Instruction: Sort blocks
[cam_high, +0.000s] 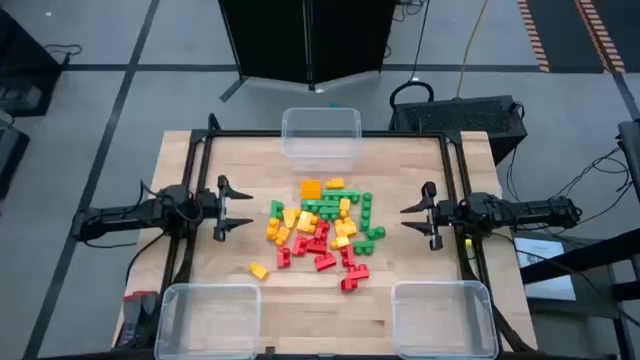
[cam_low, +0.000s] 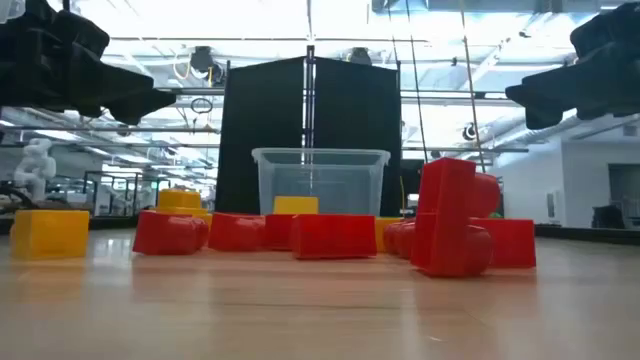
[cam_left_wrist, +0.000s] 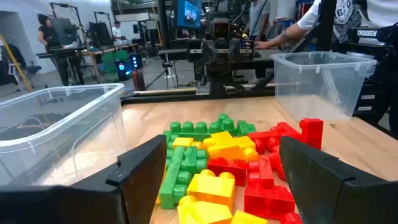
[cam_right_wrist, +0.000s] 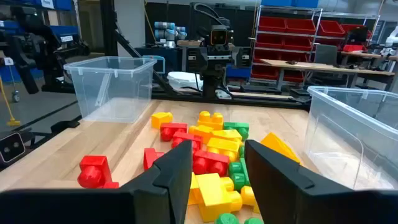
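Your blocks (cam_high: 322, 229): heaped mid-table; left gripper (cam_high: 238, 208) beside them, jaws wide, empty; right gripper (cam_high: 412, 213), jaws narrower, empty.

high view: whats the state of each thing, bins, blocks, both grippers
far bin: upright, empty
near left bin: upright, empty
near right bin: upright, empty
blocks: unsorted, piled mid-table
stray yellow block: lying apart from pile
left gripper: open, empty
right gripper: open, empty

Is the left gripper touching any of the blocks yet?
Apart. The high view shows the left gripper with bare table between its open jaws and the nearest of the blocks.
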